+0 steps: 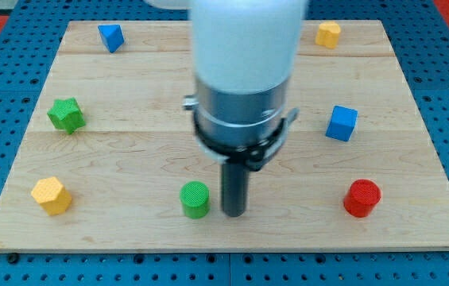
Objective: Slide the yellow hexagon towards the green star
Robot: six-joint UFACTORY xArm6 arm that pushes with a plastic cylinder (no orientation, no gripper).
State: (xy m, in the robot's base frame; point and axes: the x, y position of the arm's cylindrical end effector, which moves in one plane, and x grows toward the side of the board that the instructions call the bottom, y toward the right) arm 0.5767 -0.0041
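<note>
Yellow hexagon (49,195) sitting at the view's bottom left of the wooden tabletop (232,234), below the green star (66,114), clearly apart. Tool a single bare rod, clamped on nothing; my tip (234,215) down just right of the green cylinder (195,199), well away from the hexagon.

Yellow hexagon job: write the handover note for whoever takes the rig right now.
My tip is down on the board near the view's bottom centre, just right of the green cylinder, touching no block that I can see.
The yellow hexagon sits at the bottom left. The green star is above it near the left edge, apart from it.
Done: nothing visible; the hexagon is not yet at the star.
Left: bring the tip round below the hexagon, probably passing the green cylinder, then push it up the view towards the star.
</note>
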